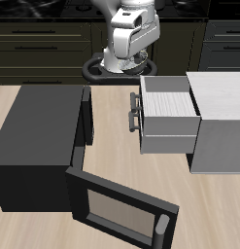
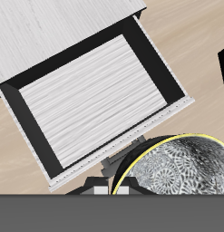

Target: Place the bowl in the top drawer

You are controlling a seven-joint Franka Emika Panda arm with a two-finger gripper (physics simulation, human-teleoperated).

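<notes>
The top drawer [image 1: 168, 103] stands pulled open from the light-grey cabinet [image 1: 221, 117], its white inside bare and its dark bar handle [image 1: 133, 115] facing the microwave. My gripper [image 1: 128, 60] hangs high above the table's back, behind the drawer. In the wrist view the silvery speckled bowl [image 2: 180, 170] sits close under the camera and I hold it by its rim, above the table just off the drawer's front edge. The drawer's white inside [image 2: 93, 96] lies open beyond it. The bowl is partly visible below the gripper in the exterior view.
A black microwave [image 1: 39, 131] stands beside the drawer, its door [image 1: 121, 209] swung down open toward the table's front edge. A narrow strip of wooden table [image 1: 112, 126] runs between the microwave and the drawer handle. Dark cabinets line the back.
</notes>
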